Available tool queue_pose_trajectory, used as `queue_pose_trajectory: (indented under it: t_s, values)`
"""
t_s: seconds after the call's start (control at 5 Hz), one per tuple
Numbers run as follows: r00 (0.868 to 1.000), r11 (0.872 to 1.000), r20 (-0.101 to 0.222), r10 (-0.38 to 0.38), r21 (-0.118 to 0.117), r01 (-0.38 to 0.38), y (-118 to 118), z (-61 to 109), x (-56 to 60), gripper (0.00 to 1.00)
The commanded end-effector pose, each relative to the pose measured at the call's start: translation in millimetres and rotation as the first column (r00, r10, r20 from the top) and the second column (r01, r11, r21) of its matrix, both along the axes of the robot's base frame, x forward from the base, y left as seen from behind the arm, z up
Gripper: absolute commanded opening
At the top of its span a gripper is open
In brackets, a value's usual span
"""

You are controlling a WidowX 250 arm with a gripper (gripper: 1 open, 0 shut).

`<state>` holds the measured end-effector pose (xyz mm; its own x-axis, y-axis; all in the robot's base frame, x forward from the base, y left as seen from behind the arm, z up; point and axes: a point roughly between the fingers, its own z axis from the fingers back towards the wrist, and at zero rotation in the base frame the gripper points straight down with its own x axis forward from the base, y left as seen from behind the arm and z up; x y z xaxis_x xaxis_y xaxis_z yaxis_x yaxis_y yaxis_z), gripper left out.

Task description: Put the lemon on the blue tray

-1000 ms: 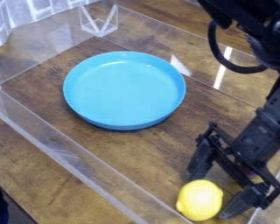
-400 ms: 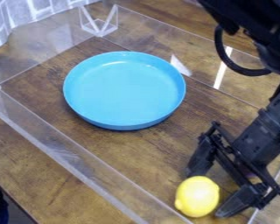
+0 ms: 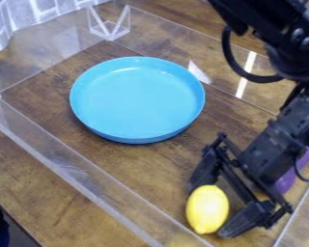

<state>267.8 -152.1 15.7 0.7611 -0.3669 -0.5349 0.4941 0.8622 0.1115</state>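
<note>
Since the earlier frame the claw (image 3: 230,193) has slid toward 9 o'clock w/ the arm, and the lemon (image 3: 208,208) has shifted a bit the same way and now stands more upright; we can't tell if it was nudged.

Nearest us, the lemon sits on the wooden surface (image 3: 42,159) at 5 o'clock, bottom edge of view. Claw fingers are spread wide apart, one at the lemon's upper left, one at its lower right, so they straddle it; nothing gripped yet. We can't tell if either finger touches the fruit.

Risk as we judge it: the fruit is glossy and rounded, so if the fingers close off-centre it could squirt out or roll off toward the clear wall. A tip pushing first would do the same.

Arm comes in from 2 o'clock, black links + cable loop, wrist pitched steeply down, fingers angled toward 7 o'clock.

Farther back, the blue tray (image 3: 101,128) lies empty around 10–11 o'clock, well apart from the lemon.
</note>
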Motion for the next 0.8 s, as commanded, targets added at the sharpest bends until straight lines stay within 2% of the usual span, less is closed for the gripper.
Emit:
queue_pose_trajectory:
  t_s: [0.0,0.2,0.4,0.6]
  values:
    - [0.995,0.995,0.050,-0.090,-0.029,0.092,2.6,18.4,6.2,1.00]
    - [0.986,0.987,0.047,-0.159,-0.029,0.161,11.9,20.1,9.0,1.00]
    - [0.992,0.992,0.044,-0.120,-0.031,0.122,9.7,24.0,14.5,1.00]
    - [0.990,0.991,0.041,-0.133,-0.024,0.134,11.9,20.8,8.9,1.00]
